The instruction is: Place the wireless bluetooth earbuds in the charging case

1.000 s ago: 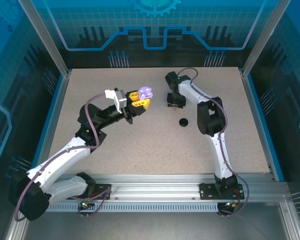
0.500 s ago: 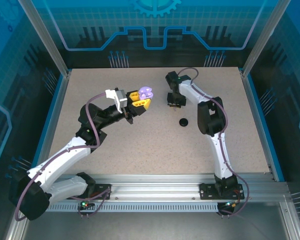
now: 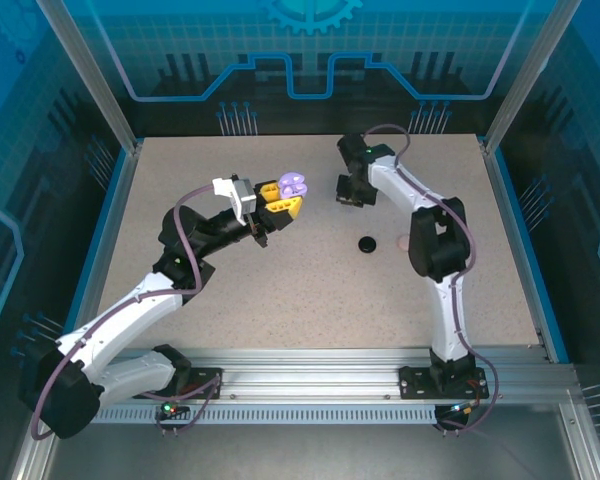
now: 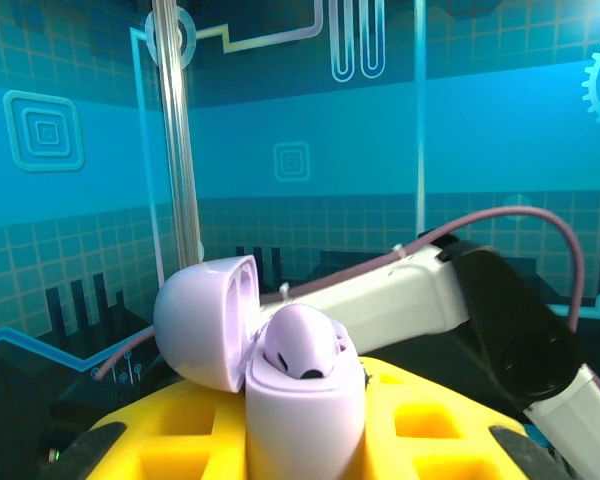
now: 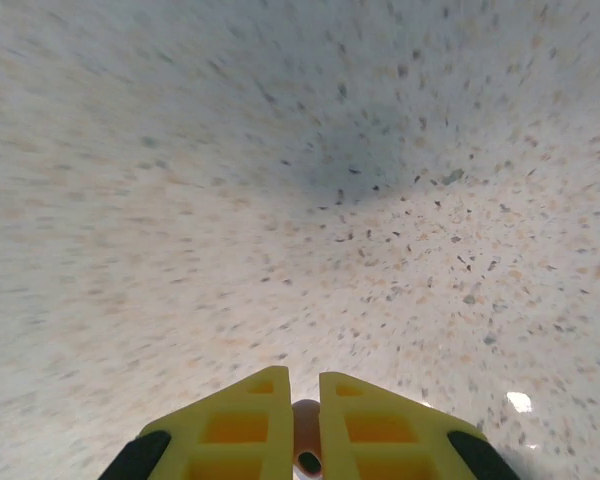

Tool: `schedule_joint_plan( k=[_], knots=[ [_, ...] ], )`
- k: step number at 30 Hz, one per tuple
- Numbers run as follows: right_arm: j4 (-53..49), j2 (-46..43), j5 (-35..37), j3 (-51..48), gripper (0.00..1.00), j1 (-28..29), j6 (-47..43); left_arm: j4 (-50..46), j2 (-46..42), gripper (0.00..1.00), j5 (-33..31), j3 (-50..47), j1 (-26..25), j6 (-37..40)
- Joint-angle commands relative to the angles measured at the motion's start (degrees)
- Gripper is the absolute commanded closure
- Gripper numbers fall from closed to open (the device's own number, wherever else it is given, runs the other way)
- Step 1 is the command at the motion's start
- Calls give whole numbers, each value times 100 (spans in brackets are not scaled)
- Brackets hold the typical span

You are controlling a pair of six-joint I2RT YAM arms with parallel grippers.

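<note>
Below everything, a speckled table [image 3: 280,300], with the left arm [image 3: 130,320] reaching in from the near left corner and the right arm [image 3: 435,250] folded back over the far half. At the end of the left arm, the left gripper [image 3: 280,205]: yellow fingers shut tight on the base of the lavender charging case [image 3: 292,184], apparently held clear of the surface. On the case, a lid [image 4: 202,320] swung open to one side, the mouth turned roughly upward as far as the overhead view allows a judgement, and one well seemingly taken already by a lavender earbud [image 4: 302,345]. To the right of the case, near it but with a strip of bare table between, the right gripper [image 3: 350,192], hanging over empty tabletop at much the same depth as the case. Nearer the bases and just right of that gripper, a small black round case [image 3: 367,243] lying alone on the table. Between the right fingers, closed almost together, a pale pink earbud [image 5: 306,422], pinched well back from the tips. Long axis apparently along the fingers, though too little shows to tell stem from head. So: a leftward carry for the right arm, then a turn to bring the earbud end-on over an open well, with the left arm only steadying the case. Worth doubting, too, whether a pink earbud belongs in a lavender case at all.
</note>
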Motion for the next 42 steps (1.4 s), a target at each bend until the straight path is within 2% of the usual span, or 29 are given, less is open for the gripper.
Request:
schedule_joint_plan(
  k=[1,10,21,30,42],
  knots=[
    [220,-739,-238,-109,89,-59,165,174,34,100,-107,103,-28,-73],
    [826,-2492,-740,-501,89,-49,406,116,43,100,-111,145,-25,-12],
    [2125,-4380,-1185,-1158,87,118,703,173,218,100,-61,262,-36,-34],
    [3182,-5034,-1225,-1730,86,776,867,399,455,100,-120,378,-39,-226],
    [3953,-5471,-892,-2460,86,1596,1047,615,752,100,-294,511,-44,-295]
  ],
)
